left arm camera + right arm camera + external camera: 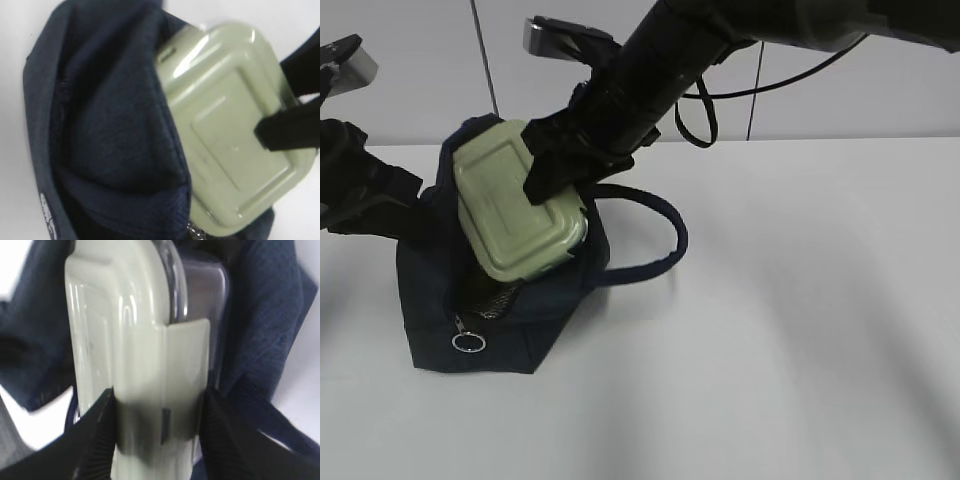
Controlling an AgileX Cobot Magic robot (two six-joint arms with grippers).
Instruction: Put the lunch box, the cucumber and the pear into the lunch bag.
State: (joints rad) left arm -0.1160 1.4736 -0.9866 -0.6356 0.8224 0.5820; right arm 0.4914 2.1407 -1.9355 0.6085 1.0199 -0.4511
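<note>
I am holding the lunch box (pixel 515 210) in the right gripper (pixel 157 432), jaws clamping across lid and clear base at its clip, and tilting it into the mouth of the lunch bag (pixel 440 330) at the left of the frame. The left gripper (pixel 405 215) is probably pinching the bag's rim, though it is mostly hidden. Next I am needing to sink the box deeper before releasing.
</note>
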